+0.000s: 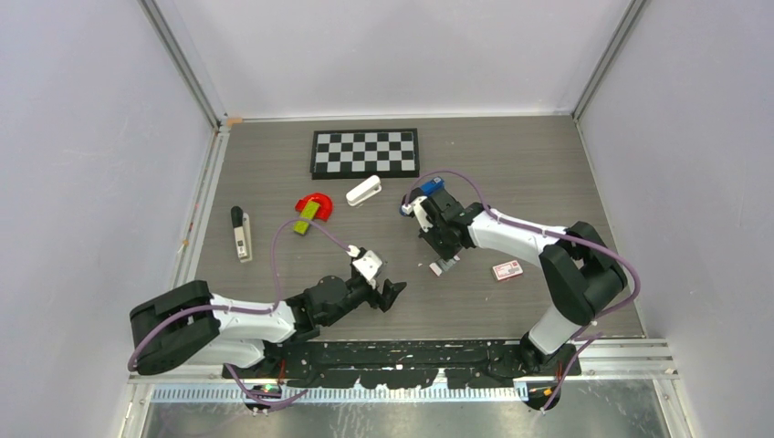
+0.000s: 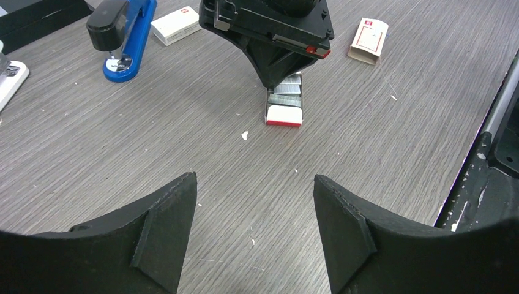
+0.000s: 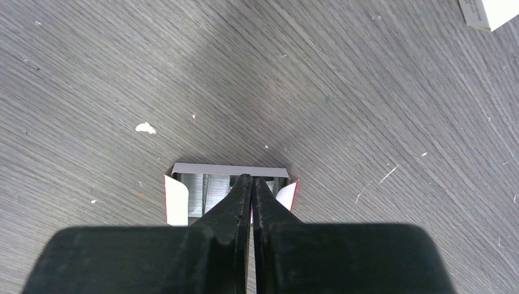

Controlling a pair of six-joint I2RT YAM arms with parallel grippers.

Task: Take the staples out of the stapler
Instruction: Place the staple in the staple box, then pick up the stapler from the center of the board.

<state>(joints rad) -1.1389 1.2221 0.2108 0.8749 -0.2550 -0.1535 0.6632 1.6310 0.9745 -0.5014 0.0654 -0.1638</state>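
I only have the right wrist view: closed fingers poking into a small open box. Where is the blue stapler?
Observer: The stapler sits beyond the right hand, toward the chessboard. Neither hand touches it.
Operator: What about the left hand?
Observer: The left hand is open and empty, facing the box from the near side.
Operator: Any other stapler around?
Observer: Yes, a white stapler lies to the left of the blue one, apart from it.
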